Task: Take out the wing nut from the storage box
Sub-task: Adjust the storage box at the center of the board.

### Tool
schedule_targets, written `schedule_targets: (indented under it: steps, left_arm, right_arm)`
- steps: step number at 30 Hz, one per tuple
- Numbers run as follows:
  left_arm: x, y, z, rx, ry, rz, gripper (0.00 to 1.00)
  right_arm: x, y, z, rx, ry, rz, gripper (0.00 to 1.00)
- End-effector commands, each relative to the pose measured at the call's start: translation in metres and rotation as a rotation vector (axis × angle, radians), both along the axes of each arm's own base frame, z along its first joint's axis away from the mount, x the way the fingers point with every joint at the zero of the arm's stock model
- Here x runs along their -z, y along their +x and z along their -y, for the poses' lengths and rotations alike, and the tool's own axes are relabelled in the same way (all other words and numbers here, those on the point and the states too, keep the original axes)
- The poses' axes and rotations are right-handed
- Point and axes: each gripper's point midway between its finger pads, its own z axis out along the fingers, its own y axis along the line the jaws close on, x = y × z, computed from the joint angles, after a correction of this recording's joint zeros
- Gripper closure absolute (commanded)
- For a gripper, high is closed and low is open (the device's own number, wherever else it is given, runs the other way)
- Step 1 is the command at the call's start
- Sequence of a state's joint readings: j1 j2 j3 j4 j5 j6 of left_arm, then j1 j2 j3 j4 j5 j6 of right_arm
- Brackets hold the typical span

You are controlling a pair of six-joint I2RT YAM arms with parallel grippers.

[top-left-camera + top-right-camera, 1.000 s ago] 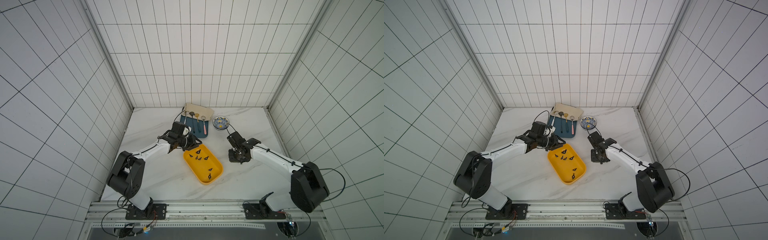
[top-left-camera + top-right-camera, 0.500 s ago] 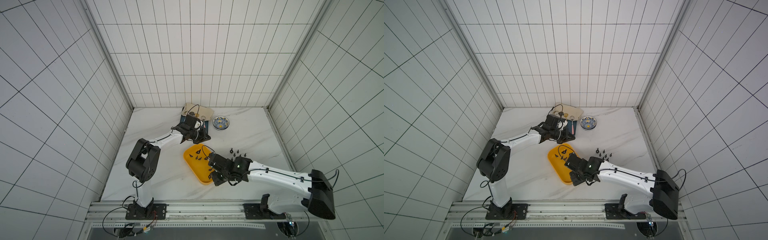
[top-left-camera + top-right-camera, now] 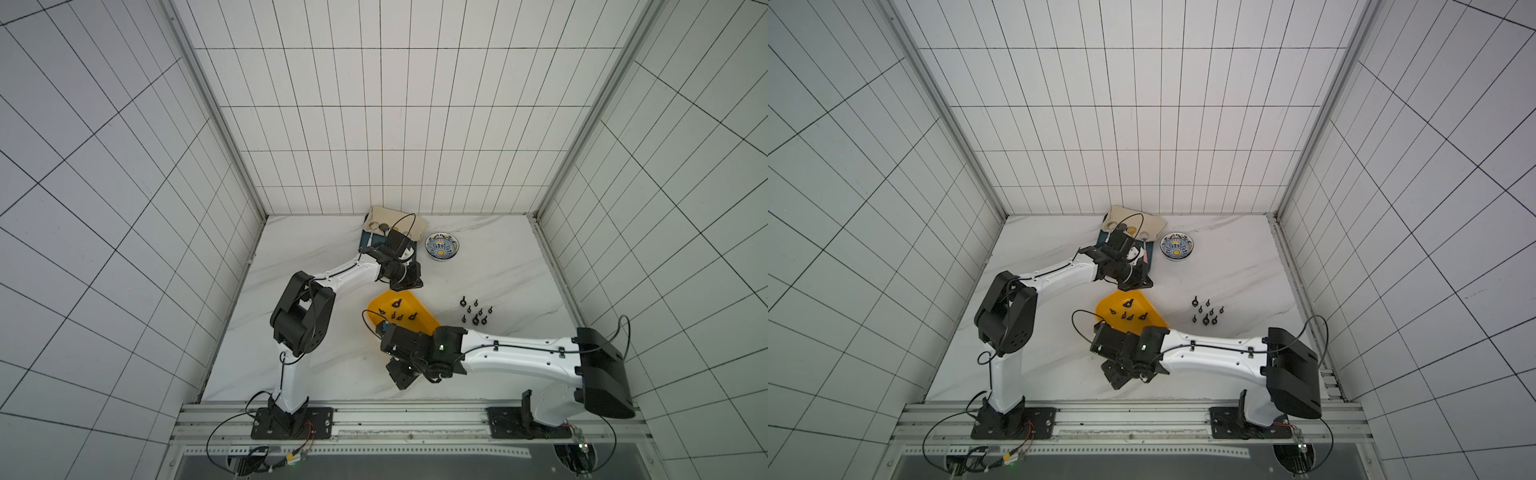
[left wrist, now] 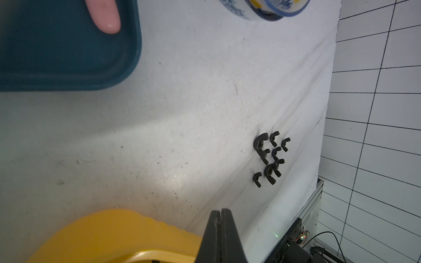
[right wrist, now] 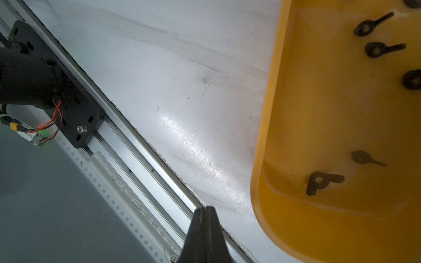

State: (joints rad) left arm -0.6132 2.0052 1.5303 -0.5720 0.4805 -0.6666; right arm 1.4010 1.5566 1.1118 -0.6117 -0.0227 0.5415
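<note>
The yellow storage box (image 3: 409, 300) (image 3: 1100, 309) lies mid-table, its near end hidden under my right arm. Several black wing nuts (image 3: 398, 302) (image 3: 1130, 302) lie inside it; the right wrist view shows one near the box's end wall (image 5: 319, 181). More wing nuts (image 3: 473, 311) (image 3: 1206, 311) (image 4: 270, 157) lie clustered on the table to the box's right. My left gripper (image 3: 409, 282) (image 3: 1138, 282) (image 4: 220, 210) hovers just beyond the box's far rim, shut and empty. My right gripper (image 3: 400, 380) (image 3: 1115, 380) (image 5: 206, 207) is shut and empty over the table's front edge, beside the box's near end.
A dark-blue tray (image 3: 365, 239) (image 4: 68, 57) holding spoons, one with a pink handle (image 4: 104, 16), sits at the back under the left wrist. A patterned bowl (image 3: 442, 246) (image 3: 1177, 247) stands to its right. The aluminium front rail (image 5: 136, 145) runs in front of my right gripper.
The left gripper has shut and moved a little to the right. The right arm swung from the table's right side to the box's near end. Nuts now lie on the table.
</note>
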Motion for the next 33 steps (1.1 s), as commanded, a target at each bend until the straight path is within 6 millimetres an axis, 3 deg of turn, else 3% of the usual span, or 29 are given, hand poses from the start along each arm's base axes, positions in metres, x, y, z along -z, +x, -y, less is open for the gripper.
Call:
schedule_targets:
  steps: [1, 8, 19, 33]
  left_arm:
    - [0.016, -0.001, -0.008, 0.029, 0.074, -0.008, 1.0]
    - [0.027, -0.004, -0.008, 0.06, 0.1, -0.03, 1.0]
    - [0.03, -0.006, -0.018, 0.064, 0.152, -0.034, 1.0]
    - [0.033, -0.001, -0.057, -0.011, 0.197, -0.052, 1.0]
  right_arm:
    - [-0.005, 0.006, -0.011, -0.014, 0.001, 0.028, 1.0]
    - [0.01, 0.02, -0.003, 0.053, -0.049, 0.04, 1.0]
    - [0.013, 0.034, 0.017, 0.133, -0.102, 0.067, 1.0]
    - [0.018, 0.045, 0.051, 0.195, -0.155, 0.072, 1.0]
